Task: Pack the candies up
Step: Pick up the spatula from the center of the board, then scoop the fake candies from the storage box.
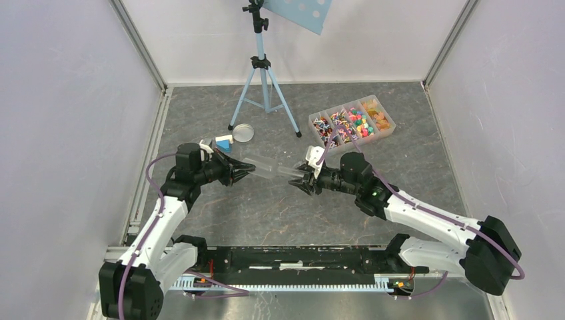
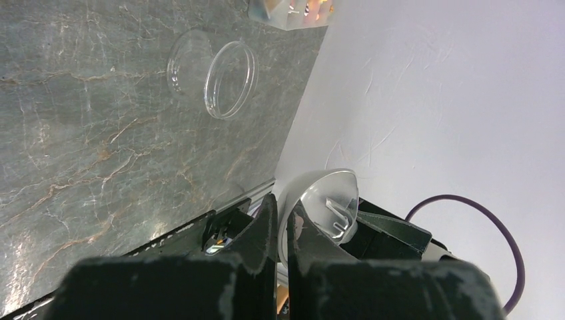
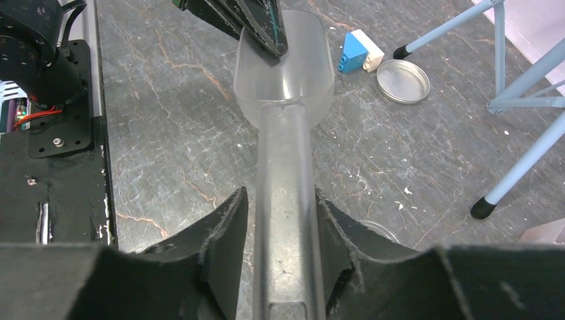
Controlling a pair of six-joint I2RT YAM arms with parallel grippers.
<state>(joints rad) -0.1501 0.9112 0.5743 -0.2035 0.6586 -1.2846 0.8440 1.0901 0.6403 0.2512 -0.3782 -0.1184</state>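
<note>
The table (image 1: 266, 207) under me was grey, veined like marble. At its far right sat a clear compartment tray (image 1: 392, 122) holding the candies (image 1: 356, 122). A pale blue tripod (image 1: 265, 87) stood at the far middle. A round metal lid (image 1: 242, 133) lay by its foot, with a blue-and-white block (image 1: 224, 143) just beside it. A clear round dish (image 2: 231, 79) lay flat, apart from the tray.

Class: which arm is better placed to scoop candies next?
Probably right: the right gripper straddles the scoop handle, nearer the tray of candies; the left gripper only pinches its bowl.
</note>
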